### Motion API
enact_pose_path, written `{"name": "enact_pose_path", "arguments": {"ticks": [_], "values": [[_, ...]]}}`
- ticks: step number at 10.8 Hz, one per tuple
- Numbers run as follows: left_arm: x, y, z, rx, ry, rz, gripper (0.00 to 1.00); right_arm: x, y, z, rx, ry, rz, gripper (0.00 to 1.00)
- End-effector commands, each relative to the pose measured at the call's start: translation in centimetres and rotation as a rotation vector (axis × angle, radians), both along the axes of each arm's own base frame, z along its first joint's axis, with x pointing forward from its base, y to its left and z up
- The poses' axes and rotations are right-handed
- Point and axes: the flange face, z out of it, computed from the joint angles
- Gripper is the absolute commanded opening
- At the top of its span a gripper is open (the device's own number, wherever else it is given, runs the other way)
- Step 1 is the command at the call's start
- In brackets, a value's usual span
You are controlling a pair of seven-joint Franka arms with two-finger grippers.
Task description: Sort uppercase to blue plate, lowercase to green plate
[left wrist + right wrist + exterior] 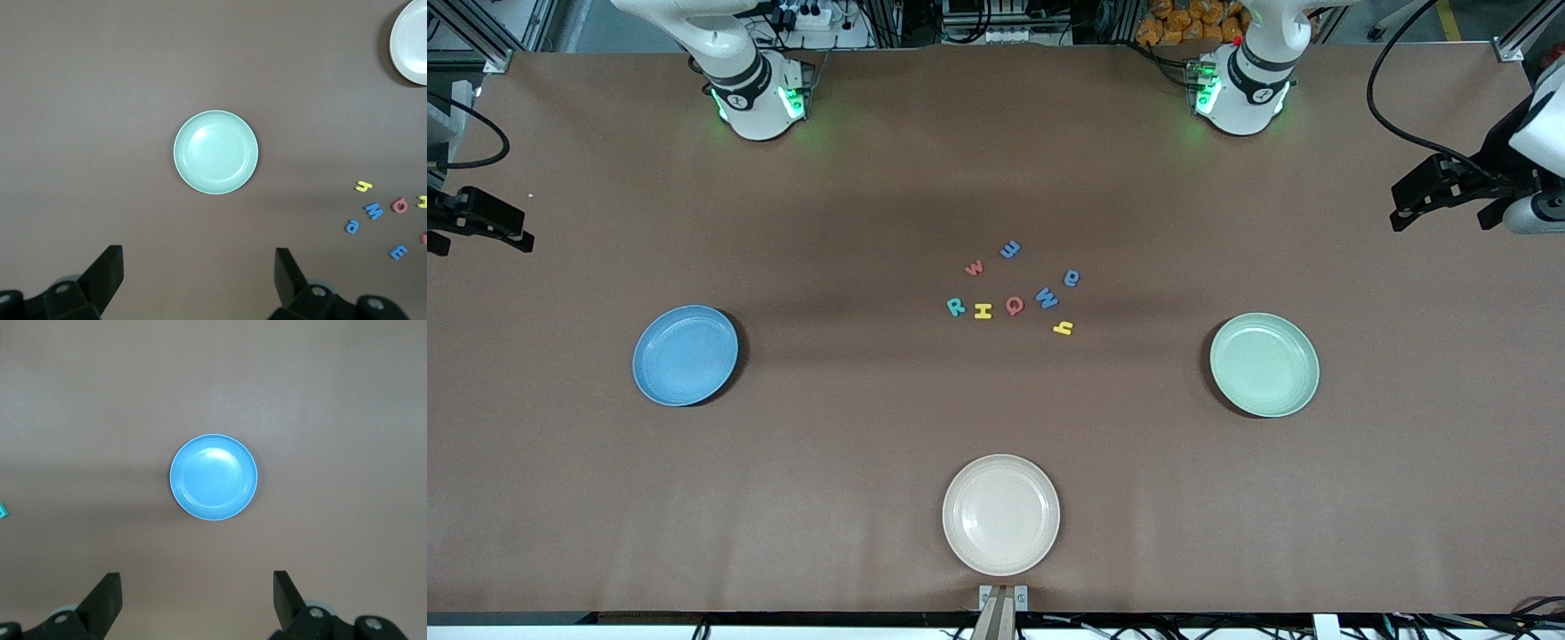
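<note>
The eight foam letters lay loose at the middle of the table point(560, 498): the capitals, teal R point(956, 307), yellow H point(983, 310), red Q point(1015, 306) and blue W point(1047, 298), in a row, the small letters point(1009, 250) scattered around them. The blue plate point(686, 356) sat toward the right arm's end, the green plate point(1264, 364) toward the left arm's, each bare. A cream plate point(1001, 515) sat by the table's camera-side edge. The left gripper point(199, 267) hung over the green plate, the right gripper point(197, 587) over the blue; both had their fingers spread wide, holding nothing.

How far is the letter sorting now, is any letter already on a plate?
Nothing is sorted yet. Blue plate and green plate hold nothing. All eight letters, from teal R to blue a, lie mid-table. Left gripper and right gripper hang open, holding nothing.
</note>
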Motion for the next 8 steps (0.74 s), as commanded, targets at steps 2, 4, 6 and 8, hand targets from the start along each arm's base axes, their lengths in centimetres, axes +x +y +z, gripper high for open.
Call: {"name": "enact_pose_path", "arguments": {"ticks": [2,4,6,8], "values": [[-0.4,0.2,0.5,0.022,-0.001,-0.016,1.0,-0.1,-1.1,0.0,-0.005,0.017,-0.002,1.0],[-0.4,0.2,0.5,0.022,-0.001,-0.017,1.0,-0.1,-0.5,0.0,-0.005,0.018,0.004,1.0],[-0.4,0.0,0.2,0.02,0.006,-0.025,1.0,0.0,0.7,-0.1,0.087,0.016,0.016,1.0],[-0.4,-0.6,-0.7,0.02,0.026,-0.035,1.0,-0.1,3.1,-0.6,0.09,0.044,0.051,1.0]]}}
